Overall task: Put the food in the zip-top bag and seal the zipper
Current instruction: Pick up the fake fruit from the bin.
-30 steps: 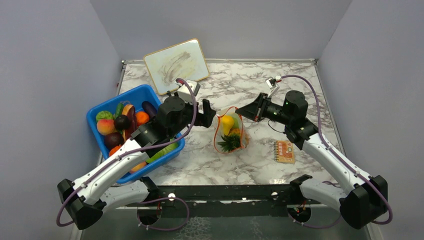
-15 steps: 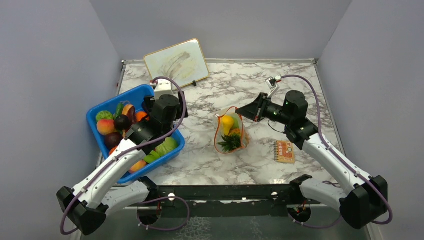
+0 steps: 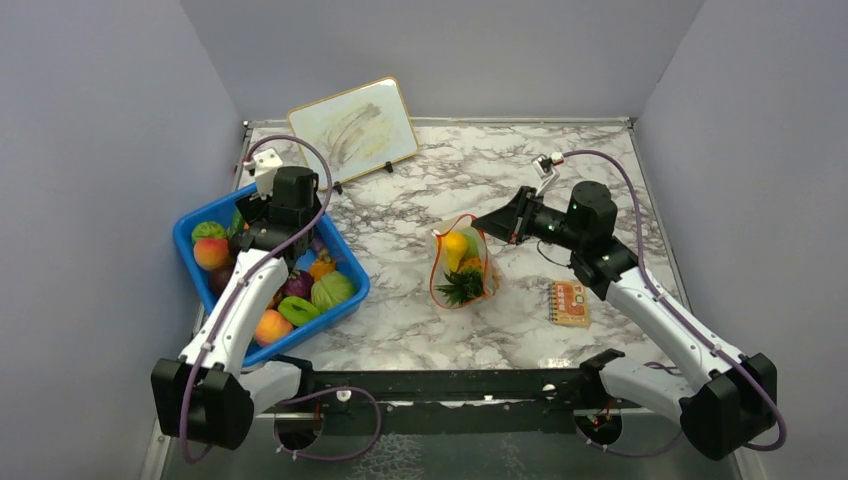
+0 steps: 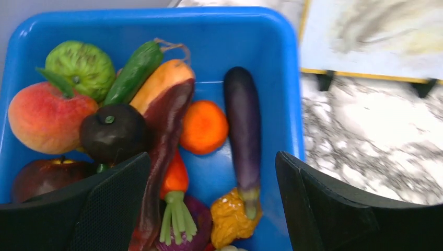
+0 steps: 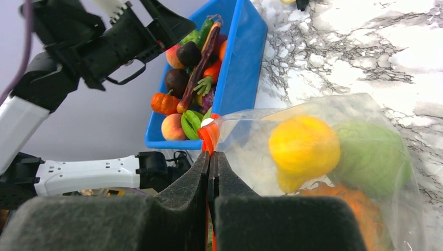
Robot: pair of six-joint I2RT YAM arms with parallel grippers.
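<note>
The marble table [image 3: 420, 330] carries the blue tub [image 4: 219, 31] of food [image 4: 203, 127] at the left. The zip-top bag [image 5: 251, 141] stands in the middle, part-filled. The left gripper [image 4: 212, 157] hangs spread over the tub. The right gripper [image 5: 211, 157] pinches the zipper [image 5: 210, 133].

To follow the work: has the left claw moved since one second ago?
Yes. The left claw went left, away from the zip-top bag, and now hangs open over the blue tub.
</note>
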